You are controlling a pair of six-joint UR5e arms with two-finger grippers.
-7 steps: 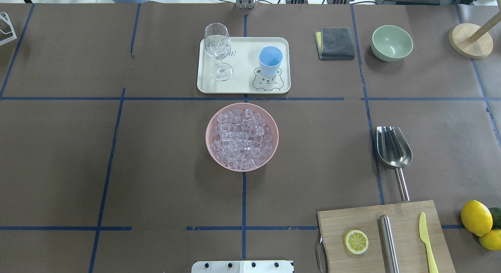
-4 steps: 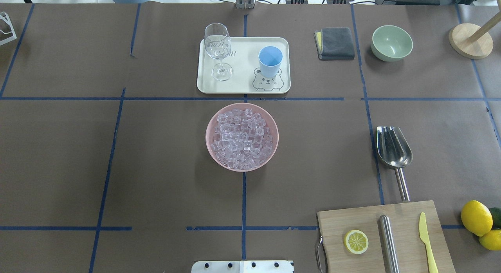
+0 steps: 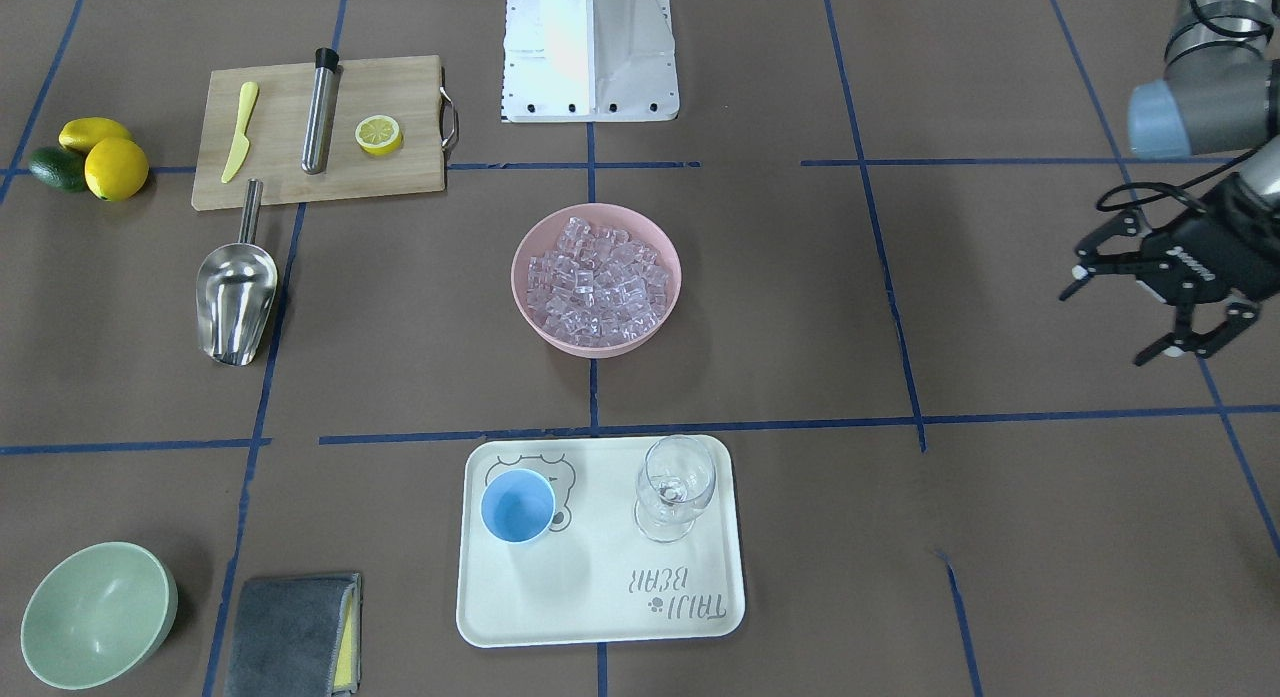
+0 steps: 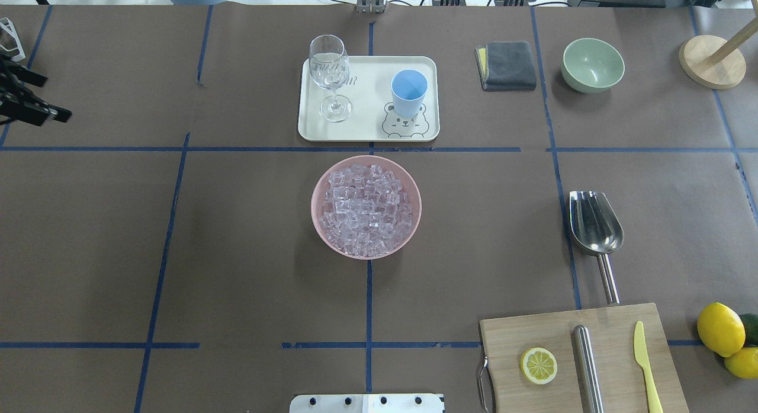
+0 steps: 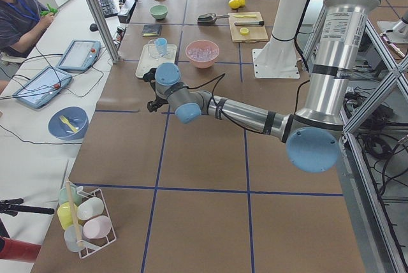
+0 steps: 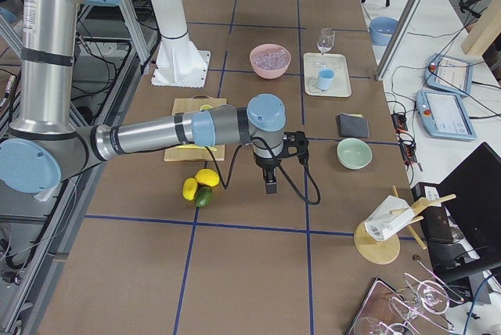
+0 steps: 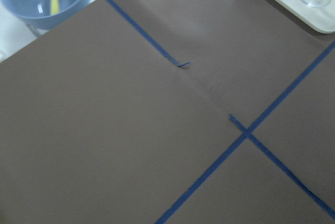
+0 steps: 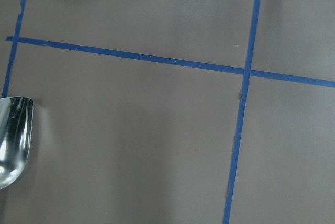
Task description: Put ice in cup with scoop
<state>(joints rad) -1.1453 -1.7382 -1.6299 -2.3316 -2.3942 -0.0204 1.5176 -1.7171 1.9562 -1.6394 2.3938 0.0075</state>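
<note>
Left gripper (image 3: 1110, 320) sat at front view's right edge, fingers apart; right gripper's (image 6: 270, 185) fingers can't tell; scoop (image 3: 235, 302) lay on bench (image 3: 900, 277), upper left.

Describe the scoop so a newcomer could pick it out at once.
Find the wooden cutting board near the robot's right in the overhead view. Just beyond its far edge lies the scoop, handle pointing at the board. Unlike the plain steel rod on the board, it widens into a deep shiny trough.
</note>
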